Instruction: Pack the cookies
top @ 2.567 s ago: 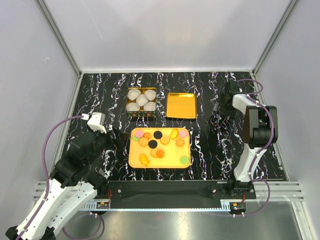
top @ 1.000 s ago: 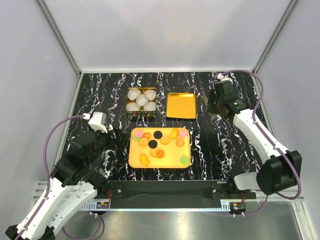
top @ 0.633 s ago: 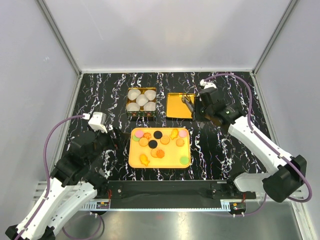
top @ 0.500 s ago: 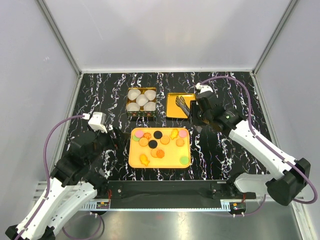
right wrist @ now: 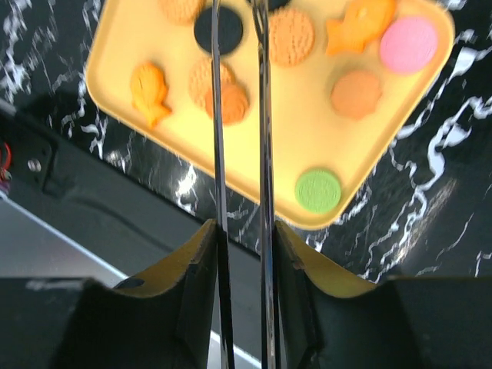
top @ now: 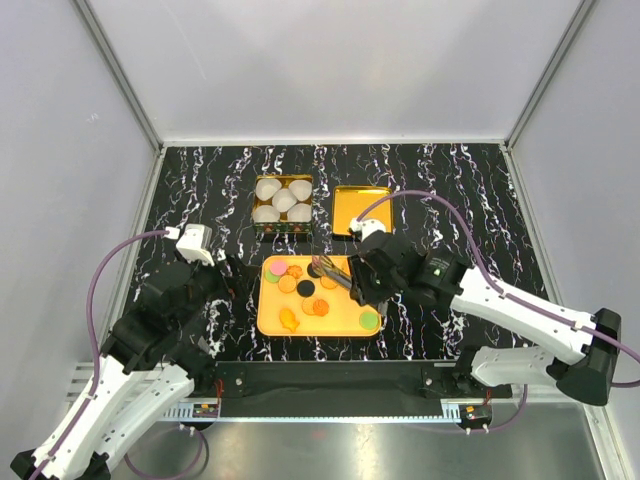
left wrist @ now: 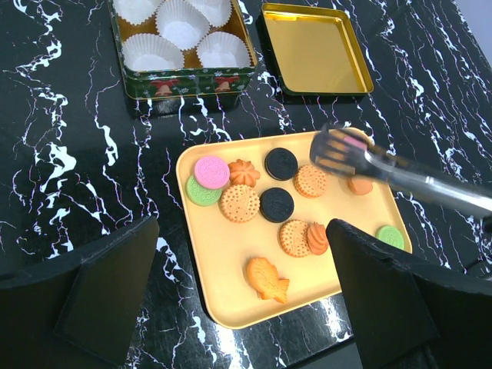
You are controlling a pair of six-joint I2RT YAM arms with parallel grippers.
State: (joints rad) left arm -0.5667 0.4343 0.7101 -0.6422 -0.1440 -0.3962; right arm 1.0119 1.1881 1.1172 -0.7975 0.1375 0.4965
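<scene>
the cookies lie flat on a glossy yellow tray: ridged black discs, smooth pink and green rounds, crumbly tan biscuits, two fish shapes. the right gripper pinches shiny metal tongs, their slotted tips over the tray's far side. left of the tray the left gripper has its jaws spread wide. beyond the tray sit a tin of crinkled white paper cups and a gold lid.

The black worktop, veined with white, carries three things. Toward the back stands a green tin, and just to its right lies a shallow gold tray, with a narrow strip of marble between them. Nearer the front, apart from both, lies a larger yellow tray.
</scene>
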